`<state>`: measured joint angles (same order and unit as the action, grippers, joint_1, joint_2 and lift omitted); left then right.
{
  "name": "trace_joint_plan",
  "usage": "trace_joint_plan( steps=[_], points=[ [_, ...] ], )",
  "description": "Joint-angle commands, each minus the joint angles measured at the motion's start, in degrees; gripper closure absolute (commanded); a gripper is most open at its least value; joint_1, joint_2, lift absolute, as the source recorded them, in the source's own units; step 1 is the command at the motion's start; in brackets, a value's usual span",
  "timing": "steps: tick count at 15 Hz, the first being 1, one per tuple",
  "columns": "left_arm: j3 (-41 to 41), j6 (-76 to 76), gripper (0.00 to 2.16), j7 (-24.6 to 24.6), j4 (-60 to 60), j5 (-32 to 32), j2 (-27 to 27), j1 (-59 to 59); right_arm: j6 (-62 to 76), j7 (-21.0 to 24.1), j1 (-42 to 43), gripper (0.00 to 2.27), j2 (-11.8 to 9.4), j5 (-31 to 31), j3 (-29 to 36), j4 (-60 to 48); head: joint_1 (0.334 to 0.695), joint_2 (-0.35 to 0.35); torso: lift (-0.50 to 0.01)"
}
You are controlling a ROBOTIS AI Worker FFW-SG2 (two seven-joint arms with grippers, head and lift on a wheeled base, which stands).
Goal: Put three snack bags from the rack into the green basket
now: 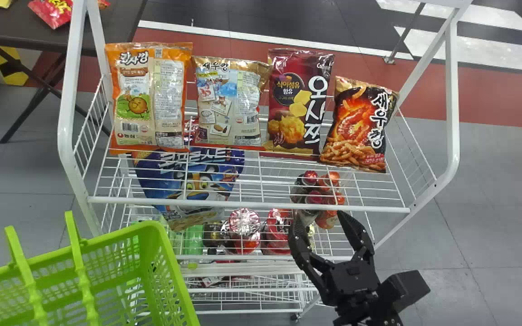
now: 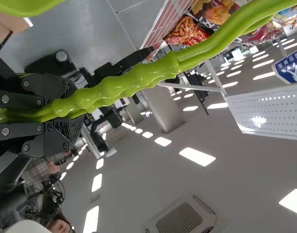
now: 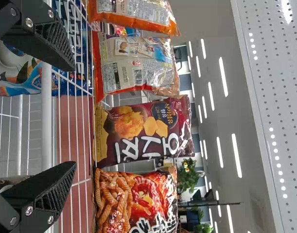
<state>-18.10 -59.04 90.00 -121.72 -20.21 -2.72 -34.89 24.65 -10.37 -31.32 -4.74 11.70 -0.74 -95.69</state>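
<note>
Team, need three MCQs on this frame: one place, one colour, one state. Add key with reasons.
1. Where in the head view is the green basket?
A) Upper right
B) Lower left
C) Lower right

2. On the top shelf of the rack, the second bag from the right is mainly which colour?
A) Maroon
B) Green
C) Blue

3. What is the state of the right gripper?
A) Shut on a bag
B) Shut, empty
C) Open, empty

Key:
1 B: it fills the lower left corner, overlapping the rack's near left side.
2 A: dark maroon covers most of its front.
3 C: its two fingers stand well apart, nothing gripped between them.
</note>
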Motion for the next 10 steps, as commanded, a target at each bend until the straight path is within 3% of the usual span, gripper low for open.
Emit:
trace_joint_plan(
  steps=[1,6,10],
  points=[
    [0.2,0.0,2.15,0.6,-0.2,0.0,0.0,0.0,-1.6,0.0,2.5,0.14,0.1,-0.2,-1.5,-0.6,0.695,-0.212,0.0],
    [0.3,-0.2,2.15,0.6,-0.5,0.0,0.0,-0.2,-11.2,0.3,12.9,0.14,0.2,-0.7,-7.3,-0.9,0.695,-0.119,0.0],
    [0.9,-0.3,2.15,0.6,-0.5,0.2,-0.4,0.3,-20.7,0.4,21.9,0.14,1.5,-0.7,-12.5,1.0,0.695,-0.011,0.0]
  ],
)
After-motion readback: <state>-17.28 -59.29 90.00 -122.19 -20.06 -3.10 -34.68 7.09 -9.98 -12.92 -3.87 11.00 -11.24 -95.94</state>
